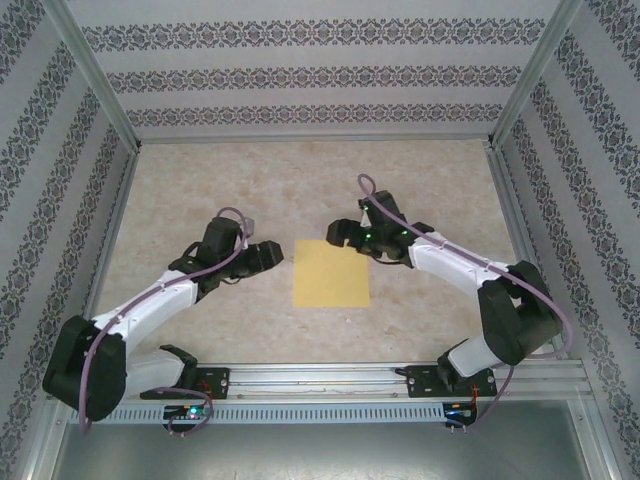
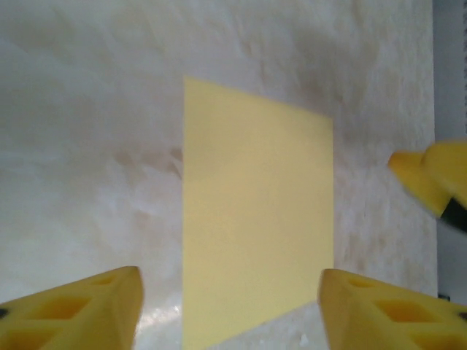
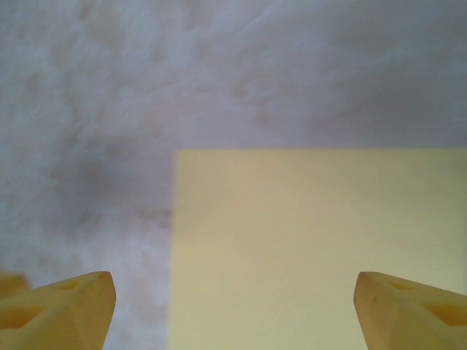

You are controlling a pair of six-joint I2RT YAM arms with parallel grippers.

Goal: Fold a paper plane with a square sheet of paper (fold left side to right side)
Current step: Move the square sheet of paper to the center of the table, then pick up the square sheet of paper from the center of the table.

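So the square sheet of paper [image 1: 331, 272] is just lying flat on the table [image 1: 230, 190], between the two arms. The left gripper [image 2: 230, 281] sits just off its left side, jaws spread, nothing pinched. Same deal for the right gripper [image 3: 233, 284] by the far edge, jaws wide apart.

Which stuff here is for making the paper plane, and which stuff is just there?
For the job:
- square sheet of paper, lying flat
- left gripper, open
- right gripper, open

Just there:
- table
- patterned walls
- metal rail by the arm bases
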